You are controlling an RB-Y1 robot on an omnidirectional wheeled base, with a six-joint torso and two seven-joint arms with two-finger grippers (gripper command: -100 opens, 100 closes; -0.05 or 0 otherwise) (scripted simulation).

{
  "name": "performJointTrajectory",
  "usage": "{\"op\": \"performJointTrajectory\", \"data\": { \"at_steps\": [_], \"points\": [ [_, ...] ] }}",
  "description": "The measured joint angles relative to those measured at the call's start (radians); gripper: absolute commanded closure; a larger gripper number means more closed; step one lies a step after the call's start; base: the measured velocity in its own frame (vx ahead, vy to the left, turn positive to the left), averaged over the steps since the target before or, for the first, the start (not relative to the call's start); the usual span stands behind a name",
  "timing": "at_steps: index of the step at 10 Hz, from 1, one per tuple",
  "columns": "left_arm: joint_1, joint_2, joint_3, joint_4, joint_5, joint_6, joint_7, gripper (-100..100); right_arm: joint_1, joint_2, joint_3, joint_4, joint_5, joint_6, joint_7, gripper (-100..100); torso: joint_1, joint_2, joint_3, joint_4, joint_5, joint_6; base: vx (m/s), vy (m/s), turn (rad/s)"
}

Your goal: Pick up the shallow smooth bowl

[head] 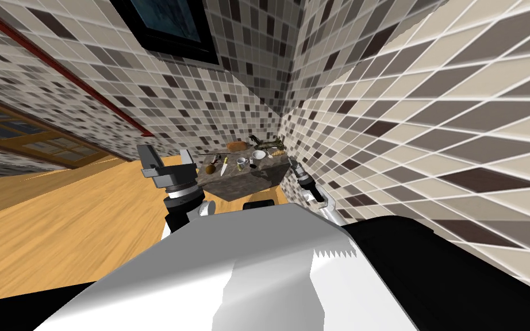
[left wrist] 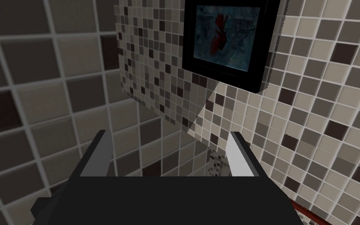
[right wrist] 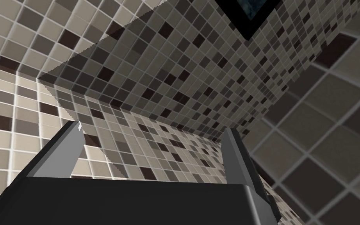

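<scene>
— Bowl's whereabouts?
— White bowl [head: 258,155] on the dark counter [head: 241,183] in the tiled corner, just beside a cup [head: 241,162], near a knife [head: 223,166].
— And the grippers?
— Left gripper [left wrist: 169,136] raised off the counter's left end, fingers spread wide, holding nothing. Right gripper [right wrist: 152,129] just beside the counter's right end, likewise spread and empty. Both apart from the bowl.

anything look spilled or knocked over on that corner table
Nothing stands out. The white bowl sits upright on the dark table beside a cup and knife; no spill shows, though things are small.
</scene>
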Motion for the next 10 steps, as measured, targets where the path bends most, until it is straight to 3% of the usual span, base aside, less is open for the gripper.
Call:
{"op": "performJointTrajectory", "data": {
  "at_steps": [7,10],
  "points": [
    [0.0,0.0,0.0,0.0,0.0,0.0,0.0,0,-0.022,-0.173,0.004,0.125,0.074,0.004,0.035,-100,0.001,-0.001,-0.001,0.0,0.0,0.0,-0.022,0.037,0.124],
    [0.0,0.0,0.0,0.0,0.0,0.0,0.0,0,-0.013,-0.253,0.004,0.178,0.12,0.011,0.057,-100,0.002,-0.002,-0.001,0.0,0.001,0.0,-0.004,0.054,0.12]
  ]
}}
